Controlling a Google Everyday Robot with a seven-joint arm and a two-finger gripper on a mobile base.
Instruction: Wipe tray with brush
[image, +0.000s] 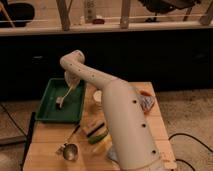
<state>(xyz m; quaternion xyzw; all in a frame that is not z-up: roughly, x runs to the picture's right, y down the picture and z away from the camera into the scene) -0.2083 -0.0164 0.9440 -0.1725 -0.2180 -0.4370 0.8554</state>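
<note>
The dark-green tray (50, 111) lies on the left of the light wooden table. The brush (65, 95) has a thin whitish handle slanting down to a pale head that rests on the tray floor near its middle. My gripper (73, 82) is at the end of the white arm, over the tray's far right part, at the top of the brush handle and shut on it.
A metal ladle (70, 148) lies at the table's front left. A striped sponge block (95, 131) sits beside my arm. A white cup (98, 96) and a red-and-blue packet (147, 103) are to the right. A dark counter runs behind.
</note>
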